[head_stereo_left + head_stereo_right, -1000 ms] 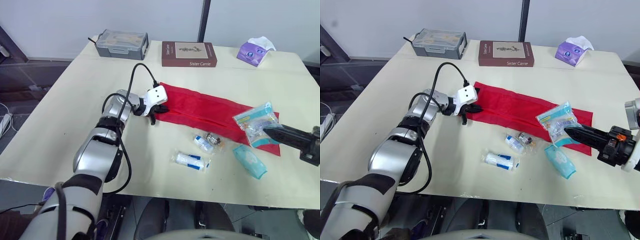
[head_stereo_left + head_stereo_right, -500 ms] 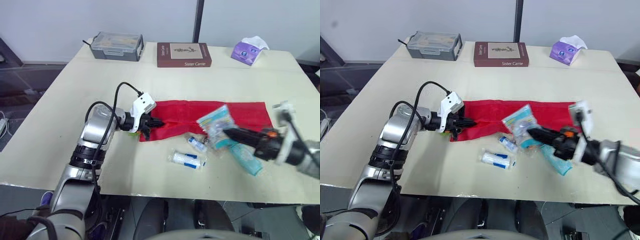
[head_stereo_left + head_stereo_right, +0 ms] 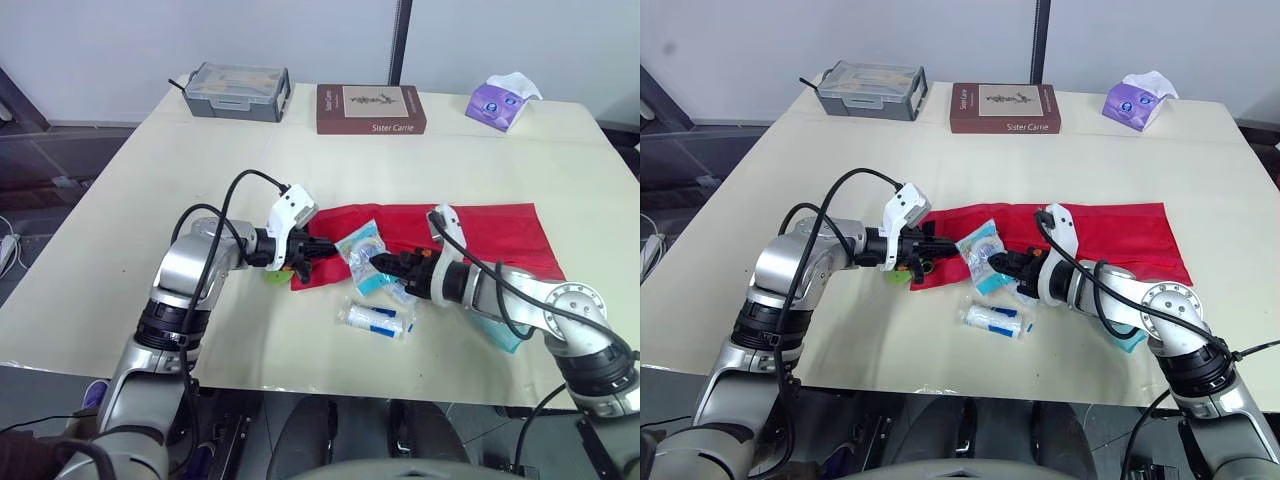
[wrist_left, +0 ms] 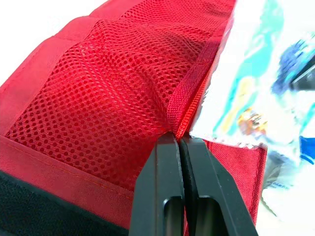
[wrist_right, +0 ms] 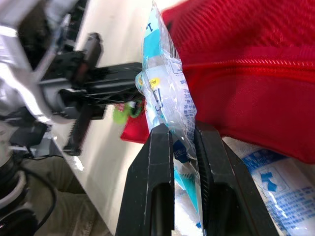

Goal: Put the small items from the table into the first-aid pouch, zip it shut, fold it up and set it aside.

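The red first-aid pouch lies flat across the middle of the table. My left gripper is shut on the pouch's left end, pinching the zip edge by the red mesh. My right gripper is shut on a clear packet with blue print, held upright just right of the left gripper, over the pouch's near edge. The same packet rises between my right fingers. A blue-and-white tube pack and a teal packet lie on the table in front of the pouch.
At the table's far edge stand a grey case, a brown book and a purple tissue pack. A small green piece lies under my left gripper. The near table edge runs just below the tube pack.
My right gripper has carried the clear packet leftward from the pouch's right end to its left end, close to my left gripper. The left gripper keeps its hold on the pouch edge.
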You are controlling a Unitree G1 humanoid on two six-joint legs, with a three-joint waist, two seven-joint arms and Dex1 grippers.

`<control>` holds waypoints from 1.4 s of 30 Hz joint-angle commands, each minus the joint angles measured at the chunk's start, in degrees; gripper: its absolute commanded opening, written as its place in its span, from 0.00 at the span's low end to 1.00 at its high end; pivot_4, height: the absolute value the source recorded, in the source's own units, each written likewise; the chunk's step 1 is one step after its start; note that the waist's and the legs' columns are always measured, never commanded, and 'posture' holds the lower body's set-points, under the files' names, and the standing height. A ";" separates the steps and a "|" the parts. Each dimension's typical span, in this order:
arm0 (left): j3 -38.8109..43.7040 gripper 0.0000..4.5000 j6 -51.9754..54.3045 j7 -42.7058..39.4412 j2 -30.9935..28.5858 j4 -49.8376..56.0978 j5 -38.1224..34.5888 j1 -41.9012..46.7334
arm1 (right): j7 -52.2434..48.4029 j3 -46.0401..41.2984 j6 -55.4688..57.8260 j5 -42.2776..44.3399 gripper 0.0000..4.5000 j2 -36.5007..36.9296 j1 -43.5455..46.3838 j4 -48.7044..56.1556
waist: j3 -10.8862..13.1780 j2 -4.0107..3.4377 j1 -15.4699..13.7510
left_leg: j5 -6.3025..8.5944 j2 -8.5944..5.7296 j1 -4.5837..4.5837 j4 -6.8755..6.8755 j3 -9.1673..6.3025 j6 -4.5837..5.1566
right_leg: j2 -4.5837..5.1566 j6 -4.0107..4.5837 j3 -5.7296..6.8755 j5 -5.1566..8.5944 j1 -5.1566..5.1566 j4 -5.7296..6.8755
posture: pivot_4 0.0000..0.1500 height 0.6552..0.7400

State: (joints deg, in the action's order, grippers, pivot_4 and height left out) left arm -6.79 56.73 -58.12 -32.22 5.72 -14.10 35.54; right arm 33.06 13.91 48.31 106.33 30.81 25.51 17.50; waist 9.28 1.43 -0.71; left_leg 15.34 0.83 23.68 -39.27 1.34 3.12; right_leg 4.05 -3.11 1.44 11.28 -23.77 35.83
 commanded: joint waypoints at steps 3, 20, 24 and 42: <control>1.26 0.00 -1.43 1.90 0.48 2.58 -3.40 0.26 | 5.13 1.79 1.89 2.95 0.00 -1.87 1.43 -1.30 | 0.00 -0.02 0.18 | 0.00 0.02 -0.02 0.02 -0.01 0.00 | -0.02 0.00 0.00 0.00 -0.01 0.02 | 1.00 1.00; 0.53 0.00 -3.37 3.39 -0.67 5.35 -6.89 -3.13 | 13.90 -0.78 -0.18 5.33 0.00 -15.41 7.06 -14.34 | 0.00 -0.07 1.50 | 0.00 0.02 -0.03 0.06 -0.02 0.00 | -0.03 0.00 0.00 0.00 -0.03 0.04 | 1.00 1.00; 0.94 0.00 -4.06 3.03 -0.69 4.72 -7.89 -2.66 | 15.02 -0.69 1.36 5.11 0.00 -15.68 6.65 -14.49 | 0.00 -0.08 1.48 | 0.00 0.02 -0.03 0.06 -0.01 0.00 | -0.03 0.00 0.00 0.00 -0.03 0.04 | 1.00 1.00; -1.76 0.00 -8.34 1.06 -4.58 0.84 -7.24 -4.75 | 4.68 -7.39 1.07 -8.37 0.11 -24.72 9.85 -20.75 | 0.01 -0.13 1.58 | 0.00 0.02 -0.01 0.11 0.03 0.00 | -0.04 0.00 -0.06 0.00 -0.13 0.05 | 1.00 1.00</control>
State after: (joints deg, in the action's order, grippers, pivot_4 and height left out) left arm -7.46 50.19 -55.35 -36.47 7.09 -21.41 30.22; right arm 42.16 8.05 48.45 99.68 6.05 33.69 -5.10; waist 9.29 1.30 0.87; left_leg 15.34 0.85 23.67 -39.16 1.37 3.12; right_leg 4.01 -3.11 1.38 11.28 -23.91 35.88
